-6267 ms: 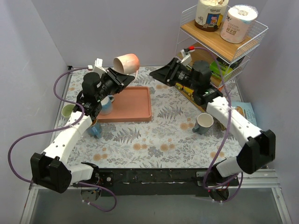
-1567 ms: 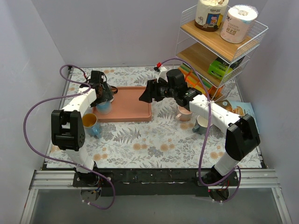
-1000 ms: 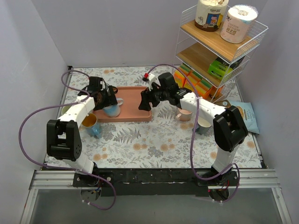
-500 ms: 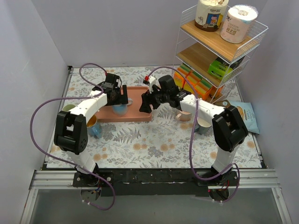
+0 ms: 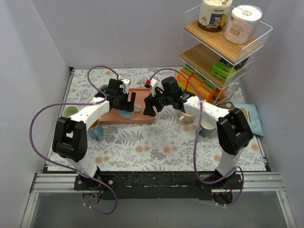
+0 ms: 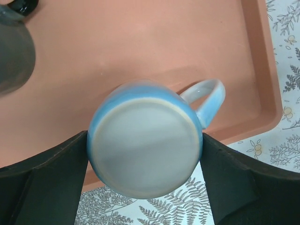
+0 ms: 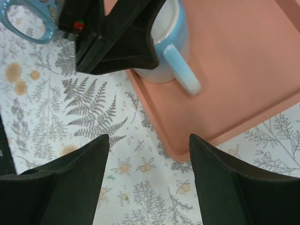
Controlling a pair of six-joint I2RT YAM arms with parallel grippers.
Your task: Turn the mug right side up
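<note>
The mug point(image 6: 145, 145) is light blue and stands bottom up at the near edge of the salmon tray point(image 6: 117, 42), its handle point(image 6: 208, 96) pointing right. My left gripper point(image 6: 145, 161) is shut on the mug, one finger point(image 6: 47, 187) against each side of its body. From above, the mug point(image 5: 126, 113) shows just under the left gripper point(image 5: 125, 107). My right gripper point(image 5: 148, 109) hangs open and empty at the tray's near right corner. In its own view the right gripper point(image 7: 147, 187) faces the mug point(image 7: 164, 51) from the handle side.
A dark mug point(image 6: 14, 47) stands at the back left of the tray. Off the tray are a blue mug point(image 5: 93, 128) and a green cup point(image 5: 70, 111) to the left, and a pink mug point(image 5: 188, 117) and a grey mug point(image 5: 207, 126) to the right. A wire shelf rack point(image 5: 223, 42) fills the back right.
My left gripper has carried the blue mug rightward along the tray's near edge, toward the right gripper. The right gripper has come down toward the tray.
</note>
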